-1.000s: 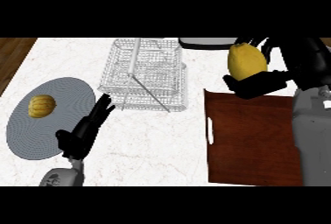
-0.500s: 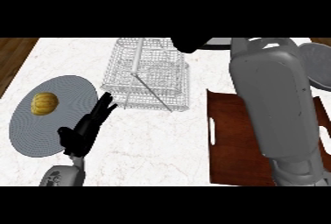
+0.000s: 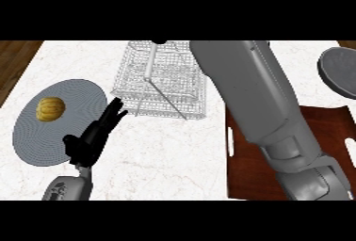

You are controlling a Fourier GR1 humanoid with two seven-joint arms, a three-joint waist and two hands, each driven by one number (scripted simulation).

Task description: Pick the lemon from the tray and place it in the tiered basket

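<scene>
Nearest, at the counter's front edge, the black left hand (image 3: 90, 141) rests with fingers straight and spread, pointing up and right toward the wire basket, just right of the grey round ribbed plate (image 3: 59, 122) at the counter's left edge, where a small yellow-brown lumpy fruit (image 3: 50, 108) sits on the plate's far part. To the right, the dark brown wooden tray (image 3: 334, 155) lies at the front right corner, mostly covered by the big grey right forearm (image 3: 257, 108), which stretches from the front edge across to the white wire tiered basket (image 3: 161, 80) at the counter's far middle. The right hand is hidden past the top, so whether it is pinching the lemon I cannot tell; the lemon itself does not show. I would judge a lemon light, firm, a little waxy and apt to roll, best cupped around its middle. The white marbled counter (image 3: 167, 155) looks smooth; a dark grey bowl (image 3: 339, 70) sits at its far right edge.
</scene>
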